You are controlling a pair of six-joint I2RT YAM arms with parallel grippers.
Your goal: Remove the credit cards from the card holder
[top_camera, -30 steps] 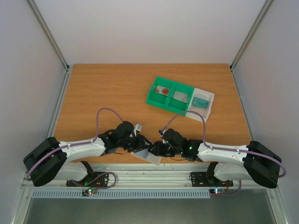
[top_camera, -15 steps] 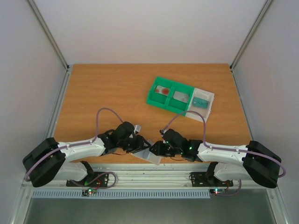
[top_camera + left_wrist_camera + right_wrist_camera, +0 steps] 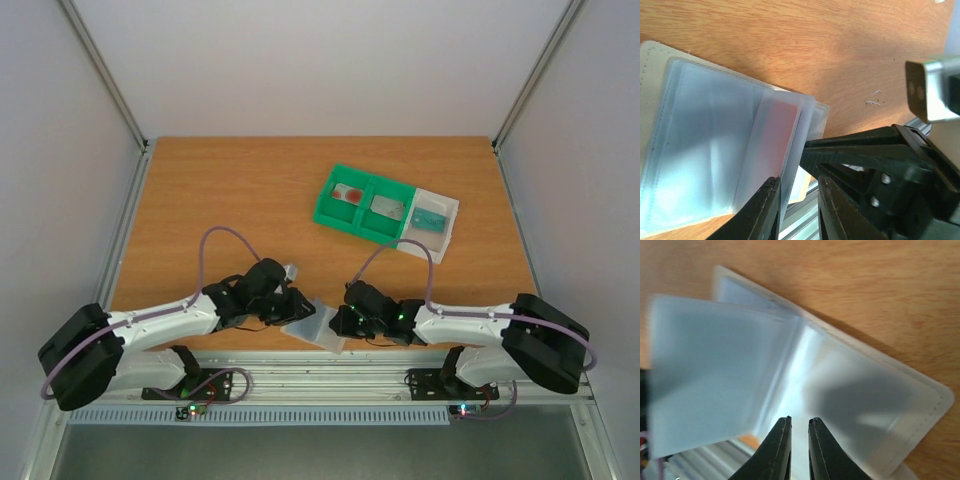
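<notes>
Your right gripper (image 3: 799, 440) is closing just over the card holder's (image 3: 880, 405) clear sleeve, to steady it so your left gripper (image 3: 797, 200), jaws narrowly parted, can nip the reddish card (image 3: 774, 135).

Bright, even light — blurry wrist close-ups

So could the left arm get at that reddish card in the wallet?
Probably yes: the left end effector sits at the reddish card's sleeve edge in the open card holder; only the frosted sleeve covers it.

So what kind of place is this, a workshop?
More likely a robot test booth: a wooden table walled by plain white panels, two arms bolted at its near edge, and a few practice items, a card holder and a green tray.
</notes>
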